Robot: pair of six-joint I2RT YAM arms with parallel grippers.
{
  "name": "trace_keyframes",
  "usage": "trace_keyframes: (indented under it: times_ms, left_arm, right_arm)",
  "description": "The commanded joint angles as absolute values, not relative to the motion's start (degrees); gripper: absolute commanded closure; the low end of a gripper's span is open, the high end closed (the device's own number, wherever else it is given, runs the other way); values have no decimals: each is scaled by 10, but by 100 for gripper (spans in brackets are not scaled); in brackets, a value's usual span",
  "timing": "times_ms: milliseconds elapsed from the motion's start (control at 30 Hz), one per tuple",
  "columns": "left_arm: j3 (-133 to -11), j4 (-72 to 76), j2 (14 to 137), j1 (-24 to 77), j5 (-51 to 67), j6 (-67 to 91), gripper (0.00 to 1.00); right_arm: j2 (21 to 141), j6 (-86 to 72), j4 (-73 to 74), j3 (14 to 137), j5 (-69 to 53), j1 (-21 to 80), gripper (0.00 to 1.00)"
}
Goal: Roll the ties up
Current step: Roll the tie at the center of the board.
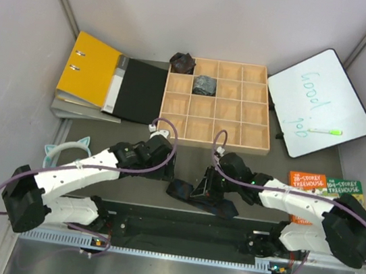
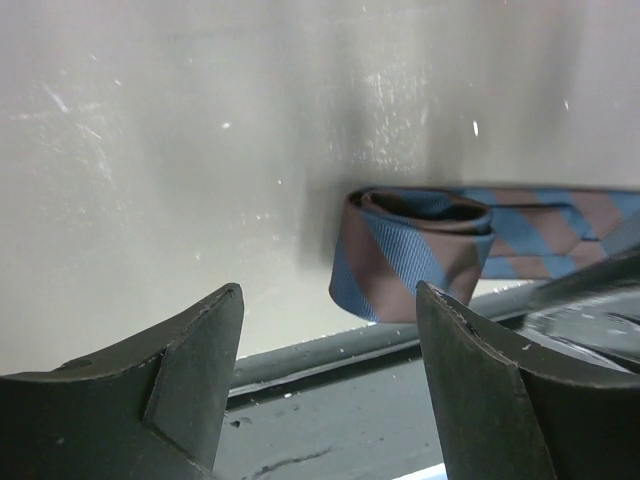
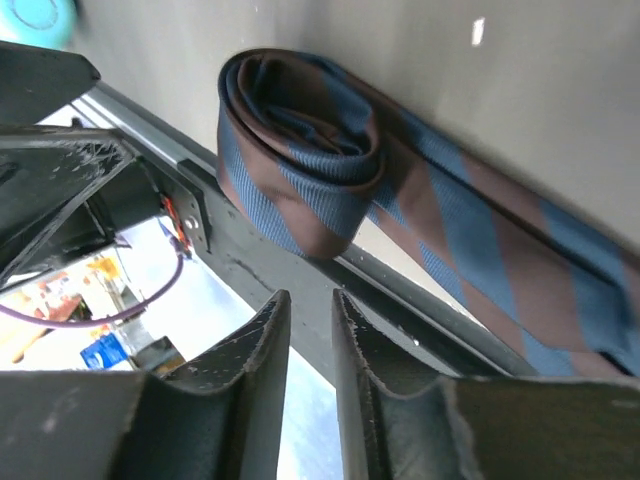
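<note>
A blue-and-brown striped tie (image 1: pixel 189 192) lies near the table's front edge between my two grippers. One end is coiled into a loose roll (image 3: pixel 300 150) and the tail (image 3: pixel 520 270) stretches flat away from it. My left gripper (image 2: pixel 330 295) stands open just short of the roll (image 2: pixel 415 250), nothing between its fingers. My right gripper (image 3: pixel 310 296) hovers beside the roll with only a narrow empty gap between its fingers. Two dark rolled ties are farther back: one (image 1: pixel 205 84) in a compartment of the wooden tray (image 1: pixel 213 143), one (image 1: pixel 183 61) at the tray's far left corner.
Yellow binder (image 1: pixel 87 69) and black folder cover (image 1: pixel 142 90) lie at the back left. A whiteboard (image 1: pixel 322 95) with a green marker (image 1: pixel 325 130) sits back right, and books (image 1: pixel 326 184) lie at the right. A teal headband (image 1: pixel 65 151) lies left. A black rail (image 1: pixel 183 229) runs along the front.
</note>
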State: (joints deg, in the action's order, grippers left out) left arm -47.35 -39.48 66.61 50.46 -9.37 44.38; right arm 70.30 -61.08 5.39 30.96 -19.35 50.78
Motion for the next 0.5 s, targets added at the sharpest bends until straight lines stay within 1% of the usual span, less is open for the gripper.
trace_keyframes:
  times_ms: [0, 133, 267, 400, 467]
  left_arm:
    - [-451, -338, 635, 490, -55, 432, 26]
    - [-436, -326, 631, 483, -43, 432, 27]
    - [-419, -309, 626, 480, -29, 435, 27]
    - [-411, -300, 624, 478, -25, 439, 28]
    - [-408, -297, 620, 479, -26, 441, 28]
  right_arm:
    - [739, -624, -11, 356, -187, 531, 78]
    - [773, -623, -25, 375, -191, 537, 79]
    - [792, -602, 13, 404, -176, 537, 79]
    - [814, -592, 18, 415, -169, 537, 80]
    - [823, -592, 11, 410, -171, 537, 82]
